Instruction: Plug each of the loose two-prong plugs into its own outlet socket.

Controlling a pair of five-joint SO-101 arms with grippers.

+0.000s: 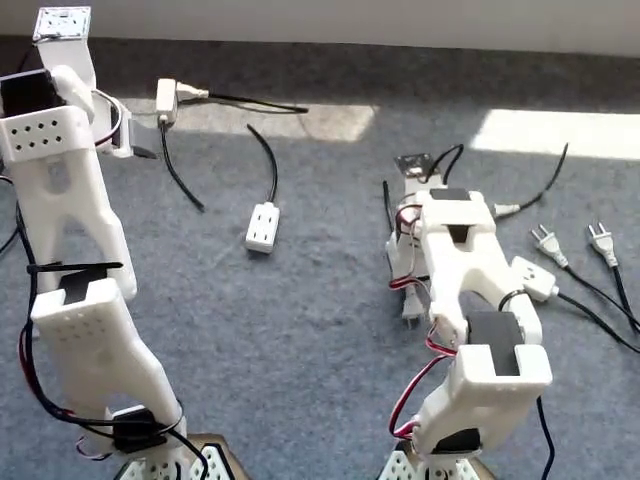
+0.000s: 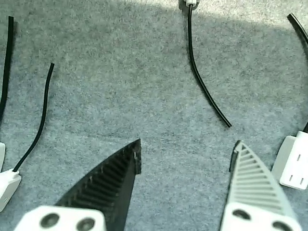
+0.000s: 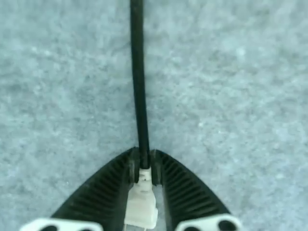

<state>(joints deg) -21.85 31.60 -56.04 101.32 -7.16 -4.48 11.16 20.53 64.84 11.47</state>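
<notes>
White plug [image 3: 140, 207] — black cord [image 3: 138, 72] — held in right tool [image 3: 144, 154].

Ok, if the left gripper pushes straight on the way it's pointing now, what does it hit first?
Most likely bare carpet: the open left gripper has nothing between its fingers. The black cable lies just ahead, slightly toward the white finger, though depth is hard to judge.

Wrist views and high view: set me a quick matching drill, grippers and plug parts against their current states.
Things:
1. left gripper
2. right gripper
3. middle outlet block
4. two loose plugs

States:
A. lying on the carpet between the arms
B. shut on a white plug
C. open over carpet
D. lying side by side near the high view's right edge

Pairs: 1-C; 2-B; 3-A; 4-D
</notes>
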